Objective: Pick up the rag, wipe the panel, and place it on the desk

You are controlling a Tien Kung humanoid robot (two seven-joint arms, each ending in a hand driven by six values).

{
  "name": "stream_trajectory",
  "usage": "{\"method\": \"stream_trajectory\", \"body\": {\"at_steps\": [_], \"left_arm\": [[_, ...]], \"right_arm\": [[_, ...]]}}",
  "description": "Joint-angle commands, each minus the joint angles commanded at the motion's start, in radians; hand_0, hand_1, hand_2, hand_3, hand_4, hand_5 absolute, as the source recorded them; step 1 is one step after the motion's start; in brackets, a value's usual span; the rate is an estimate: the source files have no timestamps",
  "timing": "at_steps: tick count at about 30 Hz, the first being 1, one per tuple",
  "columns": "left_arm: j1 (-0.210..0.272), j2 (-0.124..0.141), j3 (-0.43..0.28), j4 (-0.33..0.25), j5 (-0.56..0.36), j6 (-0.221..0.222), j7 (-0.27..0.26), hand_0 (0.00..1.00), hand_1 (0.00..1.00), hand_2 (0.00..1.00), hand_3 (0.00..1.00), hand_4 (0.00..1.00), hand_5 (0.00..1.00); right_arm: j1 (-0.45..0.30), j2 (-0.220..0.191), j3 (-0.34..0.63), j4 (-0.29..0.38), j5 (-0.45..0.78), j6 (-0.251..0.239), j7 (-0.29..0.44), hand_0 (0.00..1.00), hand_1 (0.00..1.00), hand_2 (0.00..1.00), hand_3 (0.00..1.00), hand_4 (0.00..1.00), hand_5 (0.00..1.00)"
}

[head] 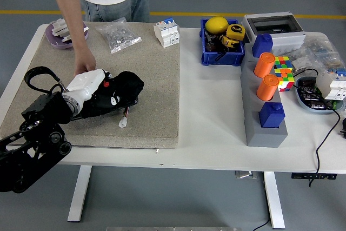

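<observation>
A black rag (130,84) lies bunched on top of a black panel (106,112) on the beige mat (157,68). My left hand (107,91), with its white back cover, presses down on the rag and is shut on it; its fingers are buried in the cloth. Only the panel's near edge and its short wire with a white plug (124,121) show. From the far side, a person's hand (84,67) rests at the panel's far left end, just behind my hand.
On the mat's far edge lie a purple dish (59,31), a clear bag of parts (120,35) and a white breaker (167,32). To the right stand a blue bin (222,36), a grey block with orange cylinders (265,82) and a Rubik's cube (285,72).
</observation>
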Motion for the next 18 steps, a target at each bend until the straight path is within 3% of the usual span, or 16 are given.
{"method": "stream_trajectory", "body": {"at_steps": [9, 18], "left_arm": [[-0.007, -0.021, 0.013, 0.021, -0.005, -0.001, 0.001, 0.200, 0.117, 0.551, 0.573, 0.581, 0.002], [0.008, -0.009, 0.001, 0.008, 0.002, -0.001, 0.003, 0.200, 0.117, 0.550, 0.572, 0.582, 0.002]], "right_arm": [[-0.003, 0.000, 0.002, 0.001, -0.003, 0.002, 0.000, 0.751, 0.612, 0.637, 0.616, 0.998, 0.629], [-0.004, 0.000, 0.003, 0.001, -0.002, 0.001, -0.001, 0.751, 0.612, 0.637, 0.616, 0.998, 0.627]]}}
